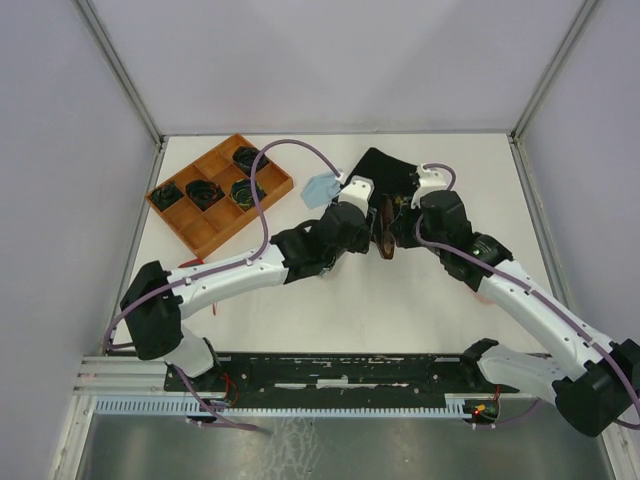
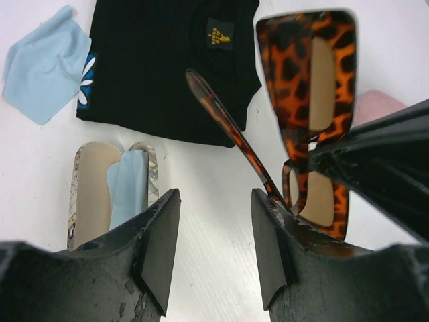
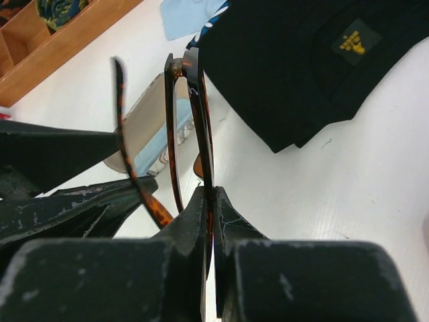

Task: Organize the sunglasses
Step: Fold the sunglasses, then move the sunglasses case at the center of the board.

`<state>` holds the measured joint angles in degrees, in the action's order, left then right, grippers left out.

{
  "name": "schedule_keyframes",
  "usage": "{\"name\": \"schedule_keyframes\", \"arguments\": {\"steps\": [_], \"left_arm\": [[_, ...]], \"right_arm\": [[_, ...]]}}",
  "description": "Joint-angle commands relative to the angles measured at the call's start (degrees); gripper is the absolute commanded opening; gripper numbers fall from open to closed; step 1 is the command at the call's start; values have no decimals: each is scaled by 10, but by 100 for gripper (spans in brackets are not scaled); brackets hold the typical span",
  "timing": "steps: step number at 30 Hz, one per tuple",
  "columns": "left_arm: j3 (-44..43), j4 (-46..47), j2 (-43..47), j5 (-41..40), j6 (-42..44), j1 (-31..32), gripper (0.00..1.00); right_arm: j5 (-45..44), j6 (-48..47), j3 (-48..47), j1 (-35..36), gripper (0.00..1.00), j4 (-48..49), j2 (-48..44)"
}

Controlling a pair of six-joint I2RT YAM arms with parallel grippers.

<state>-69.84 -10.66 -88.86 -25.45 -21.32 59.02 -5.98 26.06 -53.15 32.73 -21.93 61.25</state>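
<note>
Right wrist view, right pincer (image 3: 209,201) clamping sunglasses (image 3: 199,100) rim, left pincer (image 2: 214,201) parted beside temple.

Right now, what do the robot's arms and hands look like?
Both the left arm and right arm have smooth white tubes between chunky black joints, with thin purple cables looping along them. The left hand and right hand each have two flat black fingers, scuffed and scratched.
</note>
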Motion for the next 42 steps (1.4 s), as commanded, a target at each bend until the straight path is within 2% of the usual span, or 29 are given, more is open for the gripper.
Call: {"name": "schedule_keyframes", "arguments": {"steps": [1, 13, 17, 21, 25, 29, 35, 42], "left_arm": [[-41, 20, -9, -6, 18, 4, 55], [-53, 19, -28, 18, 27, 4, 55], [-37, 10, -13, -2, 40, -1, 57], [14, 13, 31, 16, 29, -45, 59], [90, 38, 75, 54, 7, -118, 62], [148, 80, 93, 141, -23, -186, 64], [189, 137, 75, 227, -47, -240, 74], [205, 163, 20, 244, -56, -261, 76]], "right_arm": [[39, -1, -30, -2, 0, 22, 8], [78, 7, -36, -2, 0, 31, 29], [9, 12, -31, -2, 0, 2, 9], [-44, 13, -16, -2, 0, -34, -8], [-21, 14, 0, -3, 0, -49, -8], [5, 20, 25, -3, 0, -41, -17], [21, 15, 37, -3, 0, -46, -21], [25, 17, 46, -3, 0, -48, -27]]}}
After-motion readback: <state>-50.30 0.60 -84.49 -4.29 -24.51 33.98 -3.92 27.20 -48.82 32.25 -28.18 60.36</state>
